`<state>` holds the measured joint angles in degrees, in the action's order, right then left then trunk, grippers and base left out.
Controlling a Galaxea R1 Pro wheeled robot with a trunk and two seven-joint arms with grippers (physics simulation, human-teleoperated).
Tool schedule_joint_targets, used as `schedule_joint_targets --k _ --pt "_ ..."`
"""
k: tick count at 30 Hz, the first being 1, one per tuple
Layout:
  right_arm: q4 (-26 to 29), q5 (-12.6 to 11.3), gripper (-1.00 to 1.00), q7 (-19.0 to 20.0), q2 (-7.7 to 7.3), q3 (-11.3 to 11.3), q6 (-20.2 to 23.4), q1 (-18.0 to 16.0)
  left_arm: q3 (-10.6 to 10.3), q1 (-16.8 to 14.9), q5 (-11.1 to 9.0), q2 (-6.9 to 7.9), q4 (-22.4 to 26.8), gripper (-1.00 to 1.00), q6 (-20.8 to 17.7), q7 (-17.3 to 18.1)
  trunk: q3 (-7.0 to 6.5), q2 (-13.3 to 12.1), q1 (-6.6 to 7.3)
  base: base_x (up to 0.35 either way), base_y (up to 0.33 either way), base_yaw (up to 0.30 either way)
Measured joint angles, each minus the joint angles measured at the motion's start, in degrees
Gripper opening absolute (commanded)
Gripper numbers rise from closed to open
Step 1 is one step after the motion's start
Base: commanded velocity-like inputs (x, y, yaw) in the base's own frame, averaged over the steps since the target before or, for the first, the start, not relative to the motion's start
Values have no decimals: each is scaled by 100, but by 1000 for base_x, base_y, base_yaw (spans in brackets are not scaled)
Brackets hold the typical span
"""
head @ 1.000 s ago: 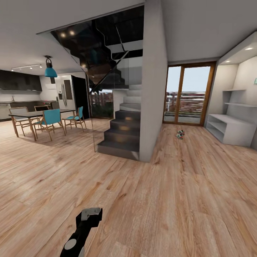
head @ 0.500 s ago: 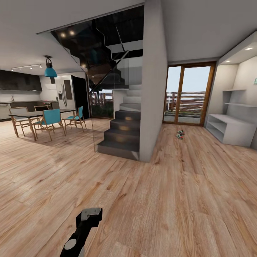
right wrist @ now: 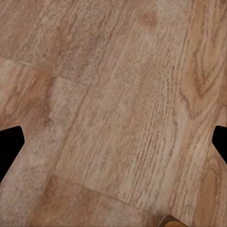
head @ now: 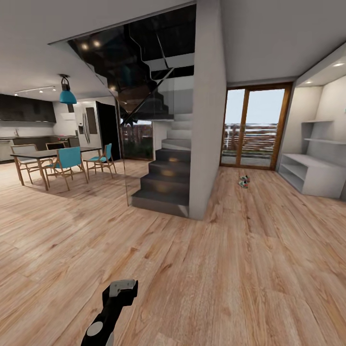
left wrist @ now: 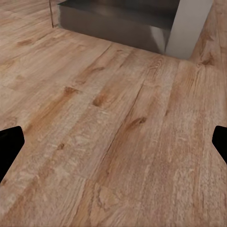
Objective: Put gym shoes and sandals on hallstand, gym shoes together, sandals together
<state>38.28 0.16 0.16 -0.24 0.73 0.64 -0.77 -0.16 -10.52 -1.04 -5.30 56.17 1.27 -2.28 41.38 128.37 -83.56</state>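
A wide hall with light wood-plank corridor floor [head: 250, 250] seen from the robot's head. At about two o'clock, against the far right wall, stands the pale grey hallstand [head: 310, 174]; its bench top, two open shelf levels and wall shelves look bare. On the floor at about one o'clock, well apart from the hallstand and in front of a glass balcony door [head: 253, 127], lies a small pair of gym shoes [head: 244, 181], white with green and red touches, too small to see in detail. A dark staircase [head: 166, 180] and grey pillar [head: 206, 110] stand at twelve o'clock; since the earlier frame the pillar sits slightly nearer and larger as the view moved forward. A dining table [head: 50, 154] with teal chairs is at ten o'clock. The left pincer [left wrist: 113, 142] and right pincer [right wrist: 113, 142] both gape wide, holding nothing above the floor.
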Motion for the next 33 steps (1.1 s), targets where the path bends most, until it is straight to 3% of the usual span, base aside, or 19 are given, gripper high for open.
schedule_joint_targets --k 33 --pt "0 0 100 0 5 1 0 0 0 0 0 -4 0 100 0 0 0 0 0 45 25 0"
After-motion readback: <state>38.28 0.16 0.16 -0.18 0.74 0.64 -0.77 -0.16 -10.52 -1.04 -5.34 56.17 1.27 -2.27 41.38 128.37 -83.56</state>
